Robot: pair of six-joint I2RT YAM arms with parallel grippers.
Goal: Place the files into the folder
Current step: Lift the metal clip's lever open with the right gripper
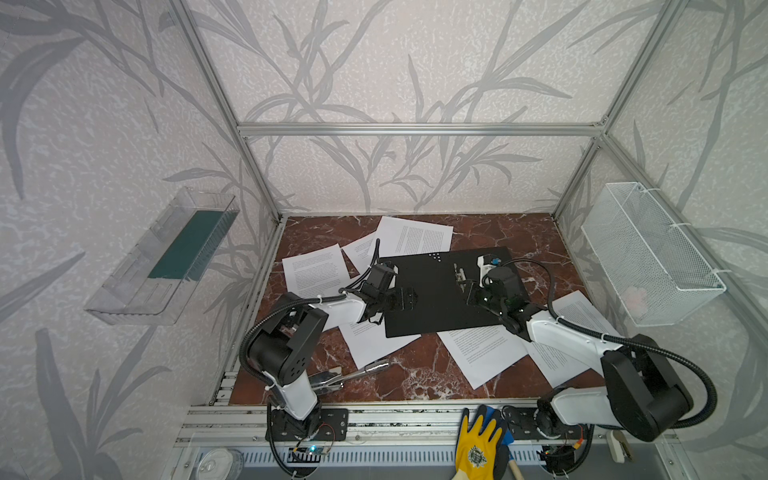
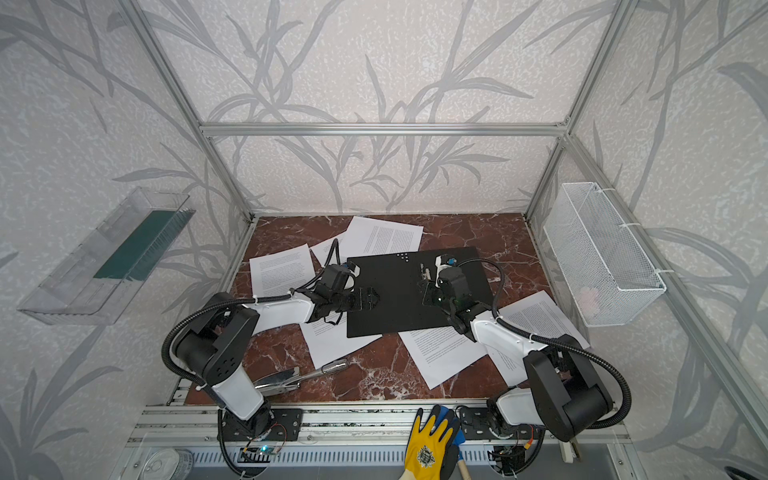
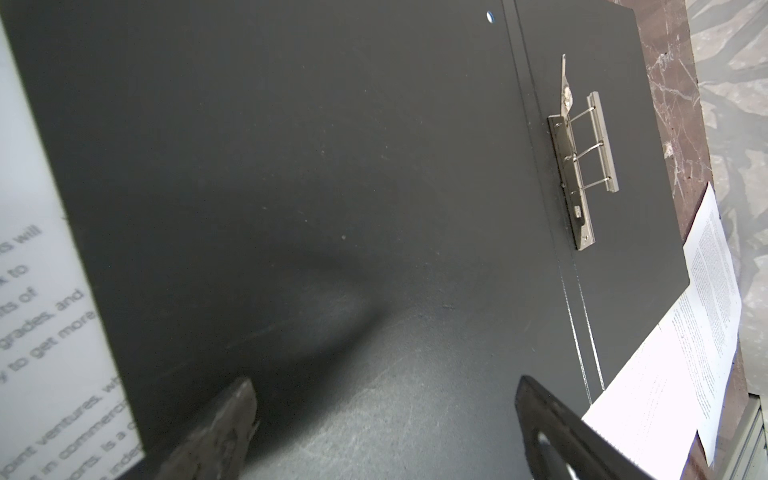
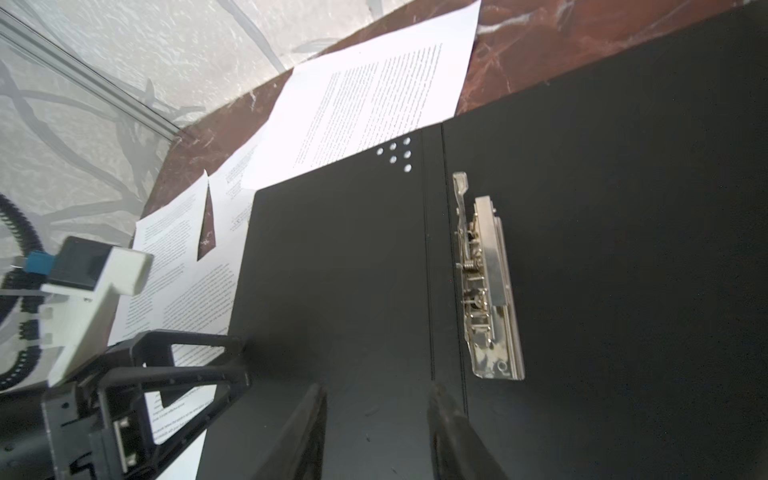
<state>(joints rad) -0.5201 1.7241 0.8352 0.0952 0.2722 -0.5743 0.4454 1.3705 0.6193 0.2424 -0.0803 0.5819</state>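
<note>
Folder (image 1: 432, 299) open, left hand (image 3: 384, 386) spread wide, right hand (image 4: 376, 392) half-spread, both empty

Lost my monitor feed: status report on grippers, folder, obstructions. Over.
Left gripper and right gripper open, empty, over the folder. Folder open flat, clip lever up, files loose around it. Several sheets tucked partly under it.

Soft even light; the files (image 3: 41, 311) blur close up
</note>
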